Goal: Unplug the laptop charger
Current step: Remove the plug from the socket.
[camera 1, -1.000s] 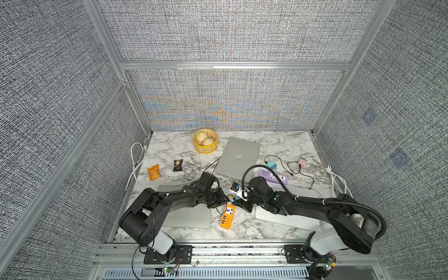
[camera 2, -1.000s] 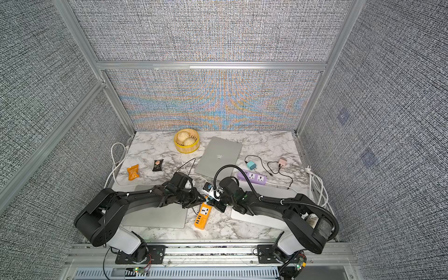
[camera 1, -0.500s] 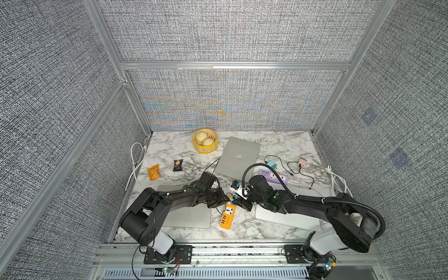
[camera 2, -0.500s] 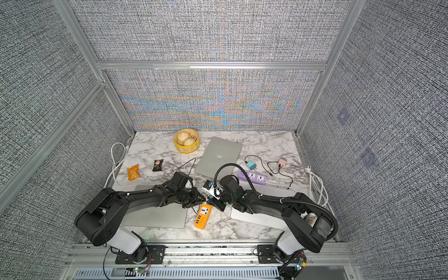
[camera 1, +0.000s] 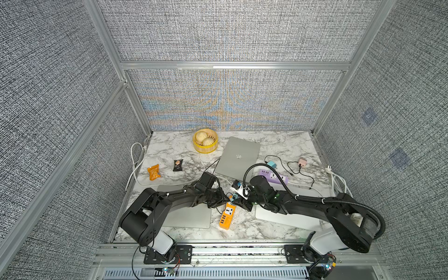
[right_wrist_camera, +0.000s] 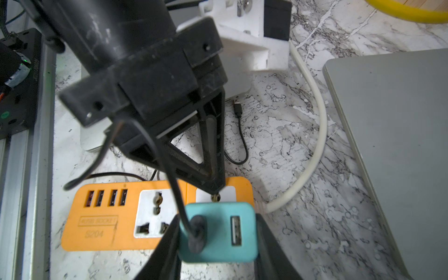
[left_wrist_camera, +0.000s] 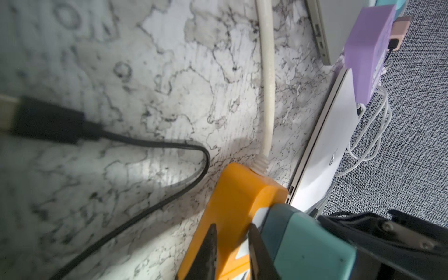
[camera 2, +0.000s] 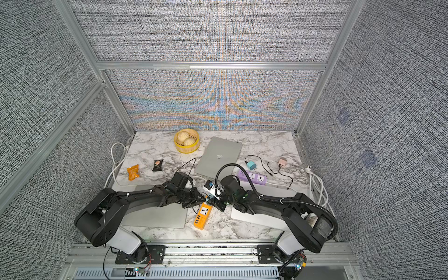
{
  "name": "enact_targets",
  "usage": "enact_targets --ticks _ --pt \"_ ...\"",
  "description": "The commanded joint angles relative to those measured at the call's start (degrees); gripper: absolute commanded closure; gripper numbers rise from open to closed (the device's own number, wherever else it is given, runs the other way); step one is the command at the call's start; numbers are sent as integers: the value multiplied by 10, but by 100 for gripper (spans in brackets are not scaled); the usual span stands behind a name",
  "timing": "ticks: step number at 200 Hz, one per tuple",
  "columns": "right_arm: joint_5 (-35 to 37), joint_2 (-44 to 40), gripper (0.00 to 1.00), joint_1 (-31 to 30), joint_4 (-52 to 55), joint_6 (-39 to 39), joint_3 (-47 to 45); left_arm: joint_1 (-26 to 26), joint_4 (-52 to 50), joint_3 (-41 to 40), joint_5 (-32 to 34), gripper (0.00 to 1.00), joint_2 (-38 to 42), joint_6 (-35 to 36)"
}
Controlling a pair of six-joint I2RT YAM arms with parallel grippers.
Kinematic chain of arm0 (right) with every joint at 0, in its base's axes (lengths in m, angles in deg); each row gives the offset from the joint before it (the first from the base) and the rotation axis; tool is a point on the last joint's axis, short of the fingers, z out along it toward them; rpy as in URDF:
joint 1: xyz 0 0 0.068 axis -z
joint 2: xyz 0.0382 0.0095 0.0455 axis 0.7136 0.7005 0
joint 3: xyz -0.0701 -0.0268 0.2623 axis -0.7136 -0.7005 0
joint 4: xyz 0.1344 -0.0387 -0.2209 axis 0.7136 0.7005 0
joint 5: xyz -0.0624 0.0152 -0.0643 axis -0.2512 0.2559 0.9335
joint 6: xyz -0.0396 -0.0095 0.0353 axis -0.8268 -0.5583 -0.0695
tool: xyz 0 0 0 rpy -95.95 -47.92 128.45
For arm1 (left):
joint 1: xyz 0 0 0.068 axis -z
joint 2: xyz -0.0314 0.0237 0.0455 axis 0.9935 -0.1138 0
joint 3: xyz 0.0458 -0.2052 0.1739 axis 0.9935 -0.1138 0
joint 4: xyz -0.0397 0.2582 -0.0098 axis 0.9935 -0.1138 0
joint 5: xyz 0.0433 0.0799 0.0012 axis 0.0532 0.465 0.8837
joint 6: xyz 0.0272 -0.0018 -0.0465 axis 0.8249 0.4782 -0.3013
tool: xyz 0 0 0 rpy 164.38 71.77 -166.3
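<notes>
Teal charger [right_wrist_camera: 218, 230]: your right tool [right_wrist_camera: 218, 242] clamps it at the orange strip [right_wrist_camera: 101, 230].
Left tool [right_wrist_camera: 214, 186]: nearly closed, pressing that strip.
Nearby: black cable [right_wrist_camera: 173, 184], white cord [right_wrist_camera: 317, 135], grey laptop [right_wrist_camera: 388, 145].

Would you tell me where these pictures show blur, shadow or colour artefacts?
In both top views, rainbow moiré on the back wall; left wrist view: the black plug is defocused and shadow lies beside the strip; right wrist view: the strip's print is sharp, the body of the left tool blurred.
</notes>
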Motion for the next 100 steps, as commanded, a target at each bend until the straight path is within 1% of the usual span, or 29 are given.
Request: enact_targets --ticks 1,22,37,68,100 --pt "-7 2 98 2 -34 19 5 0 -71 -5 43 78 -6 3" --pt "-18 0 98 2 -25 21 11 0 -74 -2 45 78 -7 4" --pt "-21 1 98 1 -7 6 19 1 -73 -3 45 78 -7 4" --pt "17 -6 98 -12 5 -27 23 2 -68 -3 42 78 -14 2" --pt "36 -2 98 -20 17 -51 27 2 -68 0 40 78 -19 3"
